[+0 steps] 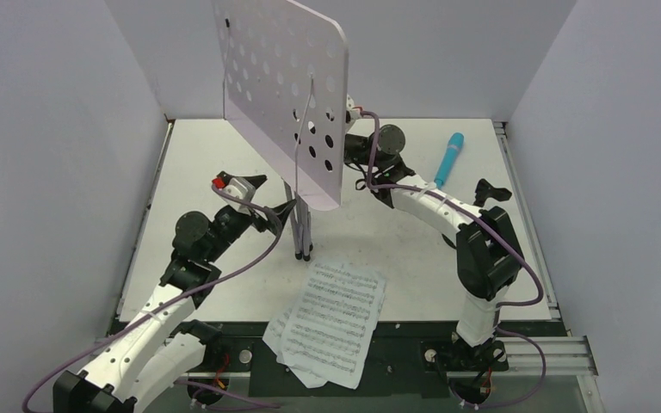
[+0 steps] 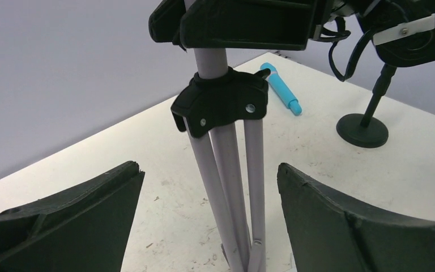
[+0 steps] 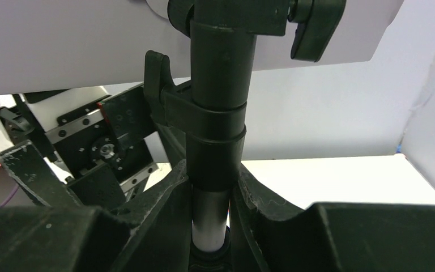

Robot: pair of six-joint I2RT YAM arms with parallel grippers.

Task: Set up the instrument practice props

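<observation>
The lilac music stand [image 1: 284, 95] stands upright mid-table with its three legs [image 2: 226, 170] folded together. My right gripper [image 3: 212, 187] is shut on the stand's pole [image 3: 215, 113] just below a black collar; in the top view it [image 1: 355, 148] is partly behind the perforated desk. My left gripper [image 2: 209, 170] is open, one finger on each side of the folded legs without touching them; in the top view it [image 1: 282, 213] sits low by the legs. White sheet-music pages [image 1: 331, 318] lie at the near edge. The turquoise microphone [image 1: 449, 159] lies at the back right.
The small black mic stand [image 2: 363, 129] with its round base stands at the right, partly behind my right arm [image 1: 482, 249] in the top view. White walls enclose the table on three sides. The pages overhang the dark front rail [image 1: 404, 331].
</observation>
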